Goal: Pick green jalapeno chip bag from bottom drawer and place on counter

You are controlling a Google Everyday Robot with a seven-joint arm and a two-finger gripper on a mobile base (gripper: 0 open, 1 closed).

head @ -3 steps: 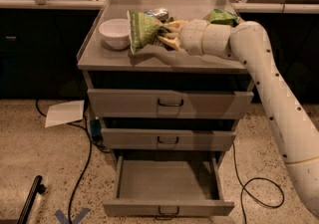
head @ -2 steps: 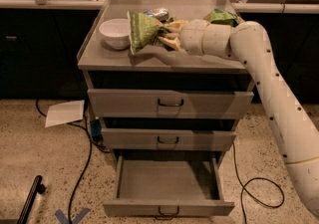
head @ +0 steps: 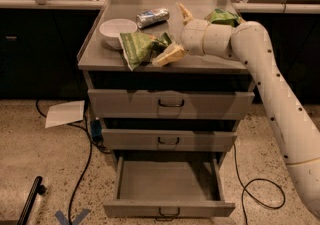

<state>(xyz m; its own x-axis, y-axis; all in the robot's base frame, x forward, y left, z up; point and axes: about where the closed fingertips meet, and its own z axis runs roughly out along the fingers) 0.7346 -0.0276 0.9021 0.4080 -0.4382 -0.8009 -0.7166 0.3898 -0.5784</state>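
Observation:
The green jalapeno chip bag (head: 139, 46) lies on the grey counter (head: 215, 63), just in front of a white bowl. My gripper (head: 178, 34) is over the counter right of the bag, open. Its near finger (head: 169, 55) rests against the bag's right end, and the far finger (head: 185, 14) points toward the back. The bottom drawer (head: 167, 180) is pulled out below, and its floor is bare.
A white bowl (head: 116, 31) stands at the counter's left. A silver-blue can (head: 152, 16) lies behind the bag, and a brighter green bag (head: 223, 17) sits behind my wrist. The two upper drawers are shut. A paper sheet (head: 65, 113) and cables lie on the floor.
The gripper has opened and let go of the chip bag. The bag, held upright before, now lies lower on the counter, and the silver-blue can behind it has come fully into view.

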